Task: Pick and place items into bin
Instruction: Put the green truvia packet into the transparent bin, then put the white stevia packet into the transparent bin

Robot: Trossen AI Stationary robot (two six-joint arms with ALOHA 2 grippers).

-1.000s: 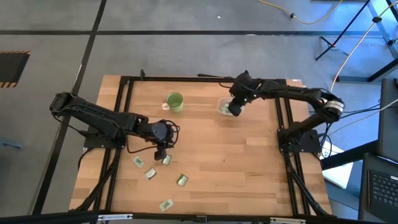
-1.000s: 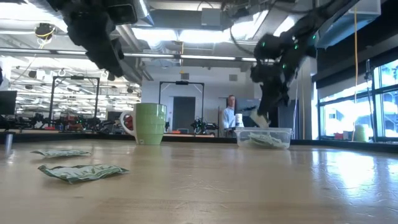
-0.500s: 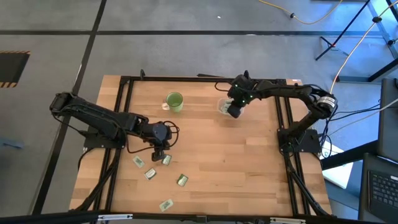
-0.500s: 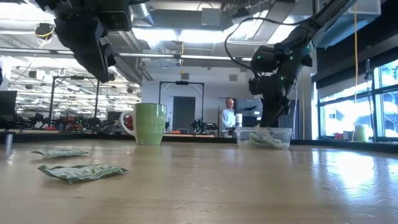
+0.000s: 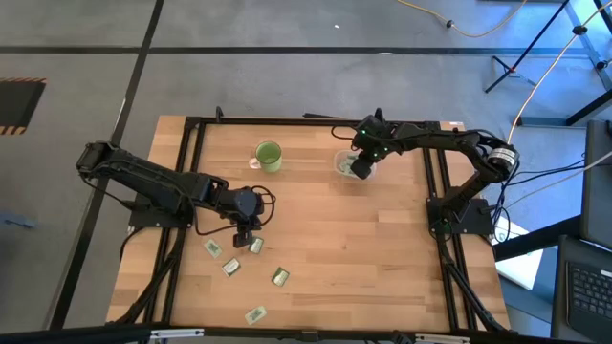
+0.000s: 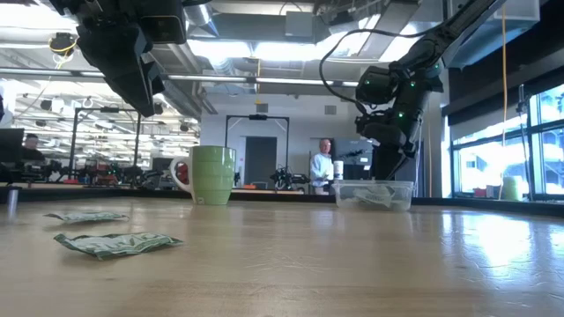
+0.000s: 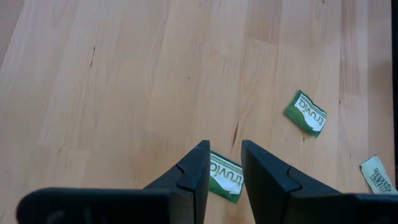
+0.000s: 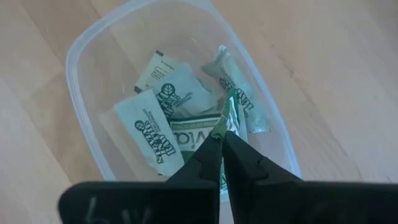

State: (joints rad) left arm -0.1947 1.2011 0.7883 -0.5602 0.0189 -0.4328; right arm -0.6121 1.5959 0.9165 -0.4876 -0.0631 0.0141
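Hanging over the bin (image 8: 87, 74) — right gripper (image 8: 222, 138) pinching a packet (image 8: 231, 109); left gripper (image 7: 225, 149) hovering, jaws apart, above another packet (image 7: 224, 177).

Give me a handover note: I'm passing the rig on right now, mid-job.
Right gripper: over the clear bin, fingers shut on a green packet, not yet dropped.
Left gripper: open, above a packet on the table, not yet grasped.
Done: several packets already lie in the bin.
Left: five loose packets on the near-left table in the high view, plus the held one.
The green mug is not part of the job.
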